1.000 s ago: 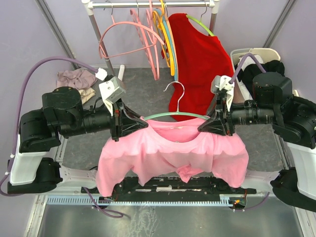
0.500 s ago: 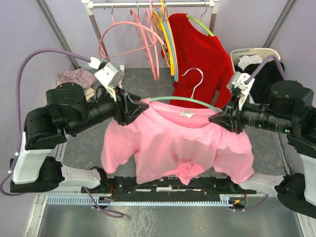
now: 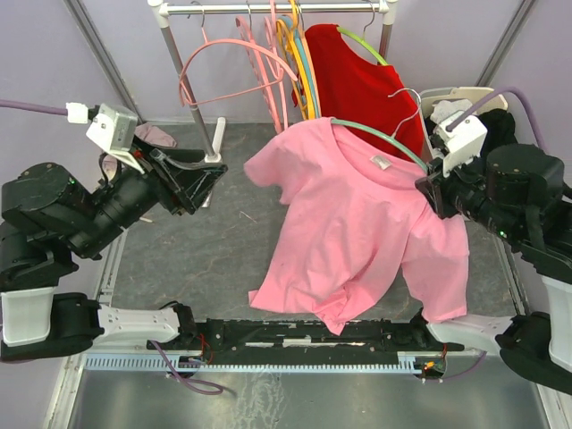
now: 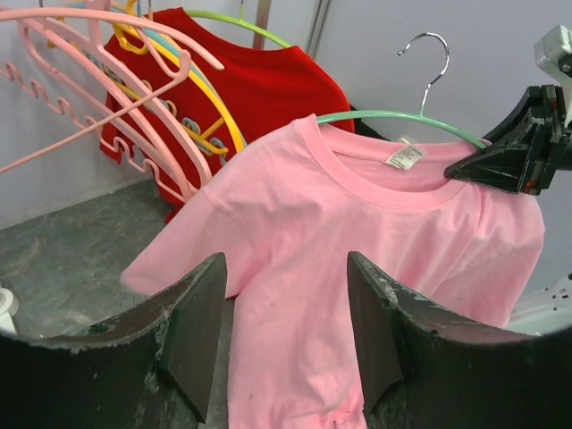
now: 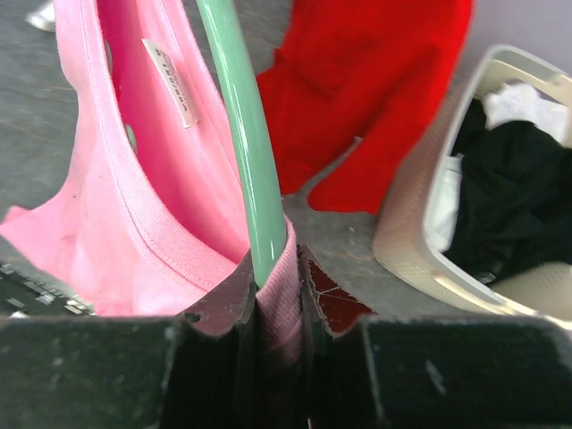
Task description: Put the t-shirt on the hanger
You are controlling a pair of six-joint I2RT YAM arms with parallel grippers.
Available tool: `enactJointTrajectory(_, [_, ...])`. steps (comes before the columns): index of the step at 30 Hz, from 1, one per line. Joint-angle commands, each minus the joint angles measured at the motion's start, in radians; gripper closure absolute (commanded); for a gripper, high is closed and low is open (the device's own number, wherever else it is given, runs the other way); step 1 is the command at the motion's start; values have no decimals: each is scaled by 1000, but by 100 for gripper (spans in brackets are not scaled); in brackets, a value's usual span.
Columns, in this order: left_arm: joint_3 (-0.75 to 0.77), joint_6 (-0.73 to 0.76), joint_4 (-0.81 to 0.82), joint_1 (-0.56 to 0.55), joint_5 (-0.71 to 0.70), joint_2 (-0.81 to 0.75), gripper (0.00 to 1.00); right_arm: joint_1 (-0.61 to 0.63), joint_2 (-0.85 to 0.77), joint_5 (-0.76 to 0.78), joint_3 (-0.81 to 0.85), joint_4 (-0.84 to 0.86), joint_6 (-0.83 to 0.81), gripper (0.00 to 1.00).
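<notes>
While the pink t-shirt (image 3: 357,223) hangs from the mint-green hanger (image 3: 380,134) in the middle-right of the top view, everything rides on one hold. The right gripper (image 5: 273,273) is clenched on the hanger's end, with the shirt's shoulder fabric pinched in alongside. The left gripper (image 3: 207,172) stands released and empty, well apart at the left of the frame.

Risks, as I judge them:
- The hanger sits tilted, held at one end only. The shirt's weight levers on that pinch, so the bar could twist or slip in the jaws.
- The far shoulder, toward the upper middle of the top view, has no support. With a jolt the fabric may slide down the sloped arm and come off.
- The metal hook (image 3: 407,96) lies close to the red shirt (image 3: 357,80) and the laundry basket (image 3: 447,94). A careless swing could snag either.
- Fabric is trapped in the jaws (easy to miss), so opening them may drag the sleeve.

Writing: a small white neck tag (image 4: 404,157) sits inside the collar. The right wrist view shows dark print on it, too small to read. No other brand or lettering is visible.
</notes>
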Motion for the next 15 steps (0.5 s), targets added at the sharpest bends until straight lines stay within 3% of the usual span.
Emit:
enactJointTrajectory(1, [-43,5,52,1,-29,10,37,-2,20,229,55,27,-13,99])
enactJointTrajectory(7, [-68,2,55,0,-20,-7,37,-2,25,311,69,-29,-4,99])
enactJointTrajectory(15, [-106,4,59,0,-26,-32,37,-2,-21,307,29,-87,43,99])
